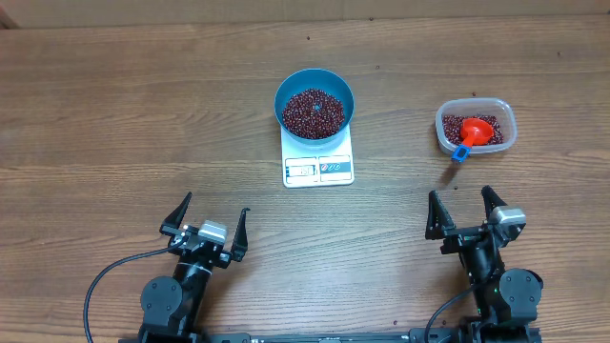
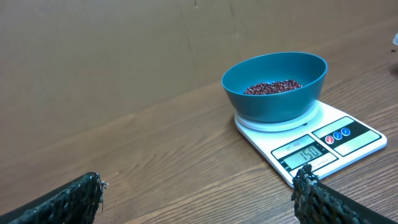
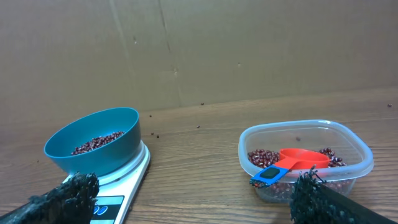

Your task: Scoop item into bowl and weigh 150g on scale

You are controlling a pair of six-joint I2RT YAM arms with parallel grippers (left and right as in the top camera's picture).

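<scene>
The blue bowl (image 1: 315, 103) (image 2: 275, 84) (image 3: 93, 149) stands on the white scale (image 1: 318, 165) (image 2: 317, 141) (image 3: 127, 180) and holds a heap of dark red-brown beans (image 1: 314, 112) (image 2: 272, 87) (image 3: 96, 142). The scale's display is lit. More beans (image 1: 478, 133) (image 3: 261, 157) lie in a clear container (image 1: 476, 126) (image 3: 306, 158), with a red scoop (image 1: 474, 132) (image 3: 295, 161) resting inside. My left gripper (image 1: 207, 223) (image 2: 199, 190) sits open near the table's front left. My right gripper (image 1: 461, 209) (image 3: 193, 190) is open at the front right. Neither touches anything.
Bare wooden table (image 1: 143, 124) surrounds the scale and container. A few stray beans (image 3: 155, 132) lie on the wood near the bowl. A brown cardboard wall (image 3: 249, 50) stands behind the table.
</scene>
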